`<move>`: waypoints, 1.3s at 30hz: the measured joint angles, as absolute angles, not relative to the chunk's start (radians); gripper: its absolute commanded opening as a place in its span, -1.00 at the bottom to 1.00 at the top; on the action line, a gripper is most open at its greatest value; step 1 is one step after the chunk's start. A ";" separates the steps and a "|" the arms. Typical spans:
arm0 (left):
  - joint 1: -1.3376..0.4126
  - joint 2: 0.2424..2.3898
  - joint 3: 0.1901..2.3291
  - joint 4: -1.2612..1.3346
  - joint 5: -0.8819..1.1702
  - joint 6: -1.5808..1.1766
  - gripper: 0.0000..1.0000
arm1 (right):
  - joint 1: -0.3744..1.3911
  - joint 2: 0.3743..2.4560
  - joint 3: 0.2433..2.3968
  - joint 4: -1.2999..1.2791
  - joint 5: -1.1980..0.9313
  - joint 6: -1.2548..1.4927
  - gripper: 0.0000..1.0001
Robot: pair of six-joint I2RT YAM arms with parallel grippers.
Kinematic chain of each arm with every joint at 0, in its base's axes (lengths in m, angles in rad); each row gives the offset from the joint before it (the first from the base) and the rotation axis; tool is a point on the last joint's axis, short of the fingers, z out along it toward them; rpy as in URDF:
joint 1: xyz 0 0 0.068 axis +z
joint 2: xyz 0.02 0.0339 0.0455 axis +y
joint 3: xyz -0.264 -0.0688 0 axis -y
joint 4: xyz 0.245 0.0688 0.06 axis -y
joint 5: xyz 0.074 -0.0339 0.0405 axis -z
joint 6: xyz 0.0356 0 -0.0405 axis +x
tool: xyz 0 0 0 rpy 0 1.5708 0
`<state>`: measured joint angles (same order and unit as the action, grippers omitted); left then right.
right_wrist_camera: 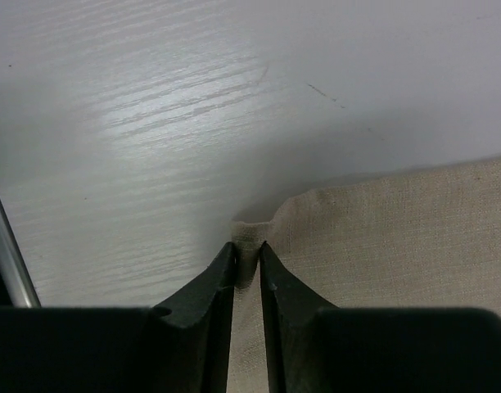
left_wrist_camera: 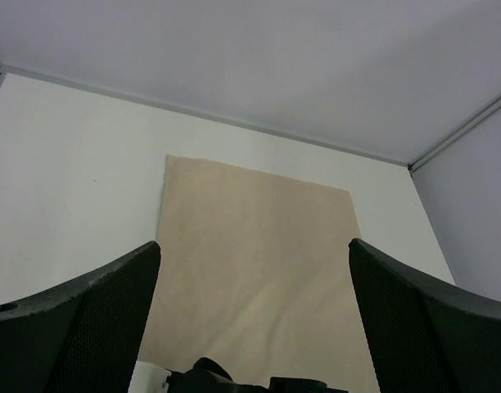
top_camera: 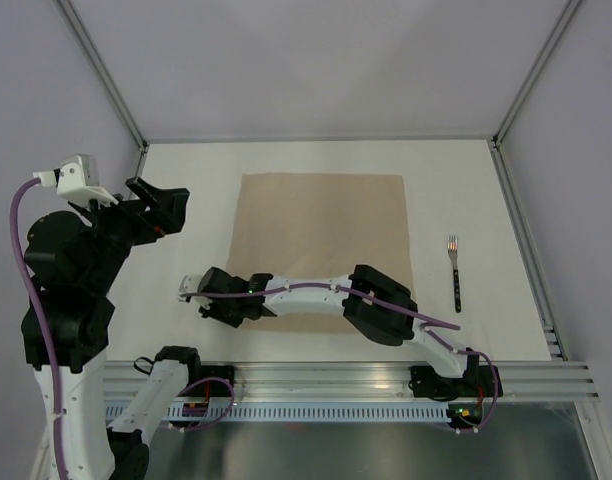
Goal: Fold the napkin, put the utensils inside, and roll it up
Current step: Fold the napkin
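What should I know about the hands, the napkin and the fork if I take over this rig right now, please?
The left hand is open and empty, raised over the left side of the table.
The right hand is closed on the near left corner of the napkin, pinching it up slightly.
The napkin lies flat and unfolded mid-table. The fork lies on the table to its right, apart from it.
Done: corner gripped, nothing more.
Left: fold the napkin, lay the fork inside, roll it up.

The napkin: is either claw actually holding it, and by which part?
Yes. The right gripper pinches the napkin by its near-left corner, the cloth bunched in its grip. The left gripper is open and holds nothing.
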<state>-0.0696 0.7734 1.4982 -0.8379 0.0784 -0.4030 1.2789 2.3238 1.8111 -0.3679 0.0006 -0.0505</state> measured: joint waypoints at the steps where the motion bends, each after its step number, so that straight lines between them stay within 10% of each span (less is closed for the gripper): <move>1: -0.070 0.772 1.498 -0.838 0.078 -0.403 0.99 | 1.285 2.326 1.815 -0.373 -0.001 -0.053 -0.53; 32: -0.070 0.759 1.472 -0.835 0.078 -0.403 0.99 | 1.169 2.202 1.868 -0.441 -0.041 -0.075 -0.59; 39: -0.070 0.756 1.440 -0.824 0.080 -0.403 0.99 | 1.073 2.111 1.863 -0.450 -0.060 -0.075 -0.85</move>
